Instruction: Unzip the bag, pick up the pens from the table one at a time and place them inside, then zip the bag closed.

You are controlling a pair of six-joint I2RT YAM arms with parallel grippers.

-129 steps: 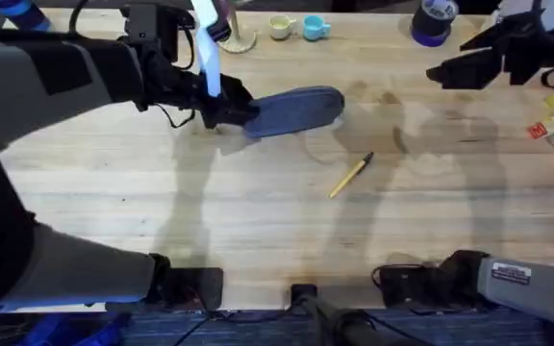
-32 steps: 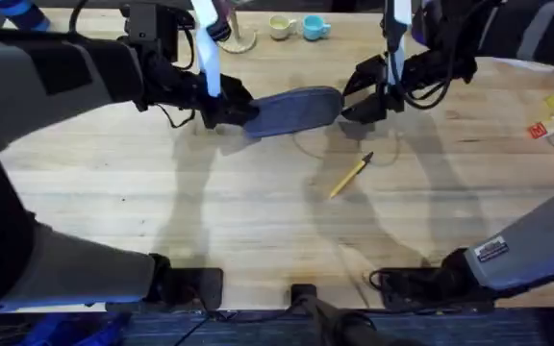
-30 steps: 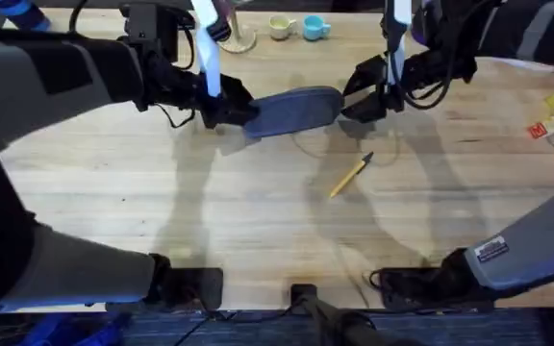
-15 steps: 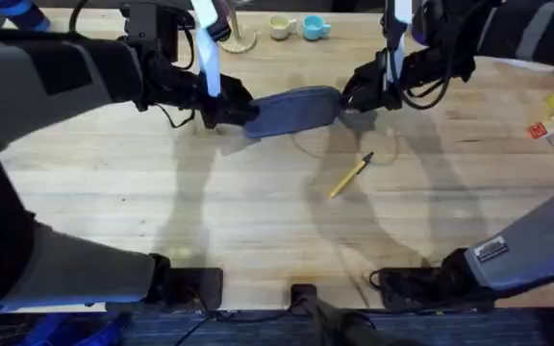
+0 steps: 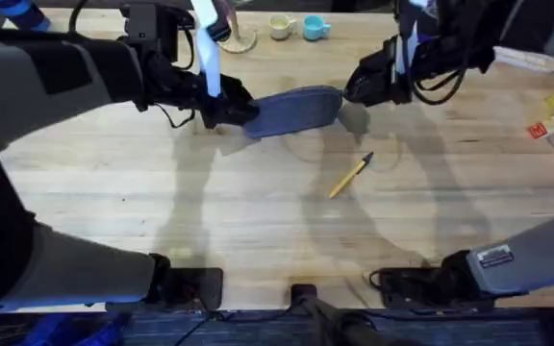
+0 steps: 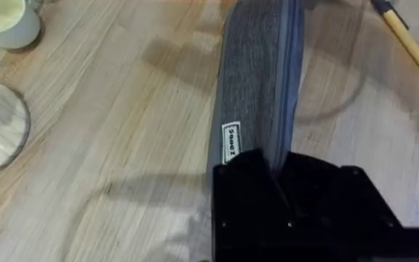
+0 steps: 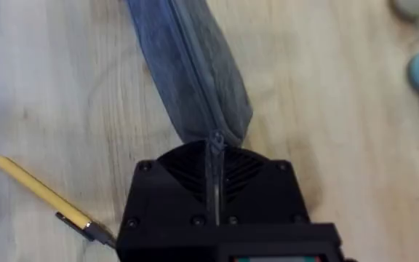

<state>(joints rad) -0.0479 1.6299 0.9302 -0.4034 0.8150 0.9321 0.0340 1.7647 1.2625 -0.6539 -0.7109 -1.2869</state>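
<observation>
Since 4.3 s ago the right gripper point(image 5: 352, 91) has swung in from the far right corner and now sits at the bag's point(image 5: 291, 111) right end, fingers pinched shut w/ the zipper pull point(image 7: 215, 140) between them in the right wrist view. Left gripper point(image 5: 241, 112) is clamped shut on the bag's left end, fabric pinched between the black fingers point(image 6: 242, 178), zipper closed along its length. Bag lies toward the far side of the table point(image 5: 210, 211), yellow pen point(image 5: 351, 175) w/ dark tip nearer, apart from both grippers.
</observation>
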